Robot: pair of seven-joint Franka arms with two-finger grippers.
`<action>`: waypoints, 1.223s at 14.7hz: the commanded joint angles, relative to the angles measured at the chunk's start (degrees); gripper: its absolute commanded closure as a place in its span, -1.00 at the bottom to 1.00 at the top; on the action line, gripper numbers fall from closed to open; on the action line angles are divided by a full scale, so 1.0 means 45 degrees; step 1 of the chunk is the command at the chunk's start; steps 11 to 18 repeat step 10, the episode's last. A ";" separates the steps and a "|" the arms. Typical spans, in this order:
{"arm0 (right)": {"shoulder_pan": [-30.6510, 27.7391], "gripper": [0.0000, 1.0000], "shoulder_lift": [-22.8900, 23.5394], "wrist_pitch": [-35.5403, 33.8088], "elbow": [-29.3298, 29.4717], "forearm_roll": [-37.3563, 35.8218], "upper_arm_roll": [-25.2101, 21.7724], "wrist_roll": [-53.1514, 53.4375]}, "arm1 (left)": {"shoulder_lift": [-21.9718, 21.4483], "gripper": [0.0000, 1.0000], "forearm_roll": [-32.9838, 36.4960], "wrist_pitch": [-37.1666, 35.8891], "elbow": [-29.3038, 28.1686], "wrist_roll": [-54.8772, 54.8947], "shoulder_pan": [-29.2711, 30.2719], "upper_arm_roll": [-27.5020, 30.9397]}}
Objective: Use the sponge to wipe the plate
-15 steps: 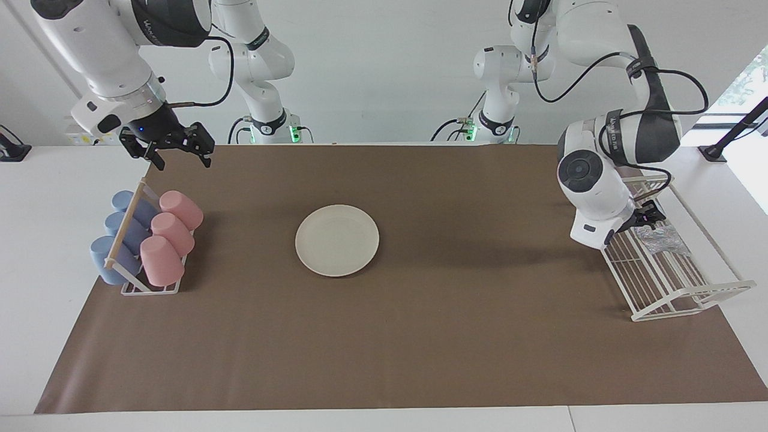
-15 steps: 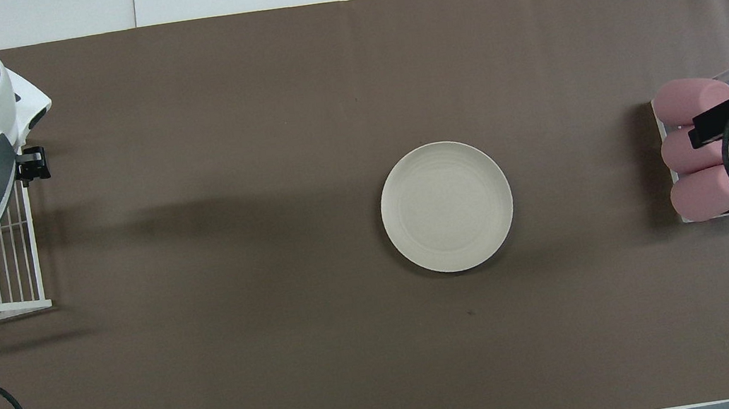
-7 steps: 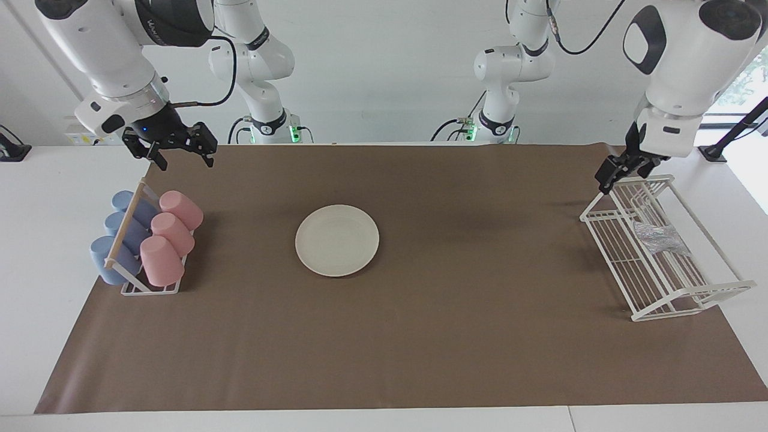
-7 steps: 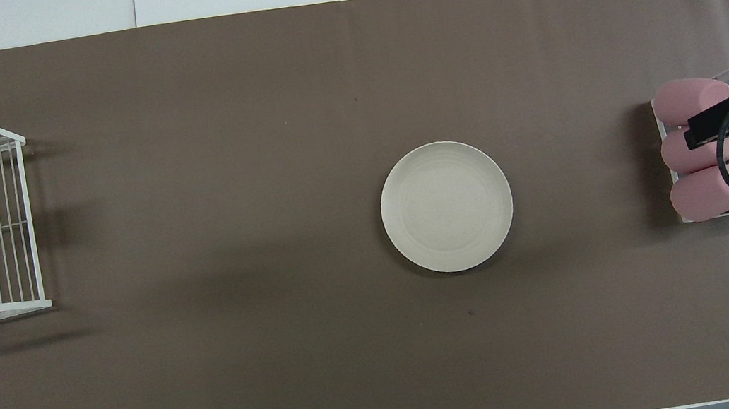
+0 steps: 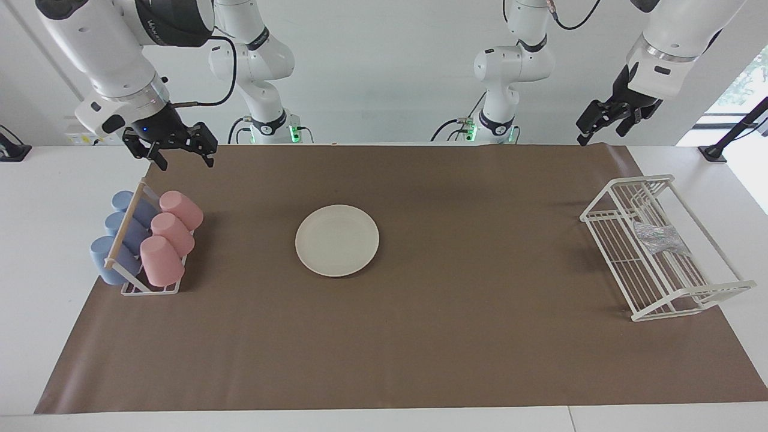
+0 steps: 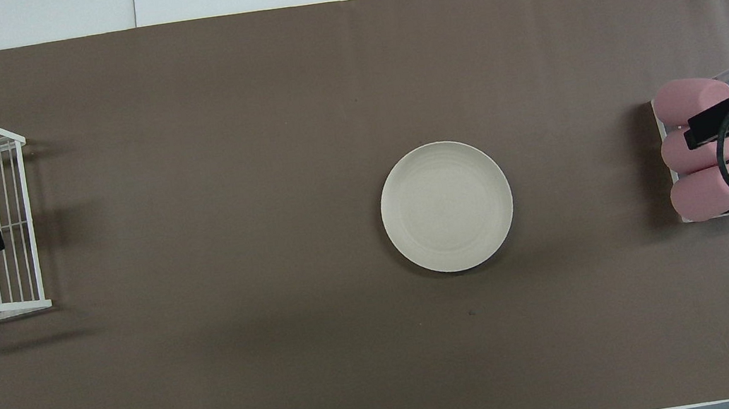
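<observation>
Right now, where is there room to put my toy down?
The brown mat is bare between the plate and the white wire rack, and between the plate and the cup rack. The racks are crowded.

Small pale lettering on dark band of right arm (image 5: 171, 21), facing view: too small to read. No other text, labels, numbers visible.

1. The plate (image 5: 337, 240) is plain cream-white.
2. The sponge (image 5: 660, 238) is silvery-white (faintly speckled).
3. The wire rack (image 5: 660, 282) is white.
4. The mat (image 5: 420, 336) is brown; the desk (image 5: 36, 240) is white.
5. The cups are pink (image 5: 161, 260) and blue (image 5: 109, 261).
</observation>
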 commanded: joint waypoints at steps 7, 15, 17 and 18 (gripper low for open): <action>-0.0090 -1.00 -0.0346 0.0068 -0.0370 -0.0035 0.0072 0.0125 | -0.0144 -1.00 -0.0275 0.0546 -0.0720 0.1500 -0.0332 0.0160; -0.0071 -1.00 -0.0346 0.0068 -0.0370 -0.0035 0.0072 0.0125 | -0.0144 -1.00 -0.0275 0.0565 -0.0720 0.1500 -0.0312 0.0140; -0.0071 -1.00 -0.0346 0.0068 -0.0370 -0.0035 0.0072 0.0125 | -0.0144 -1.00 -0.0275 0.0565 -0.0720 0.1500 -0.0312 0.0140; -0.0071 -1.00 -0.0346 0.0068 -0.0370 -0.0035 0.0072 0.0125 | -0.0144 -1.00 -0.0275 0.0565 -0.0720 0.1500 -0.0312 0.0140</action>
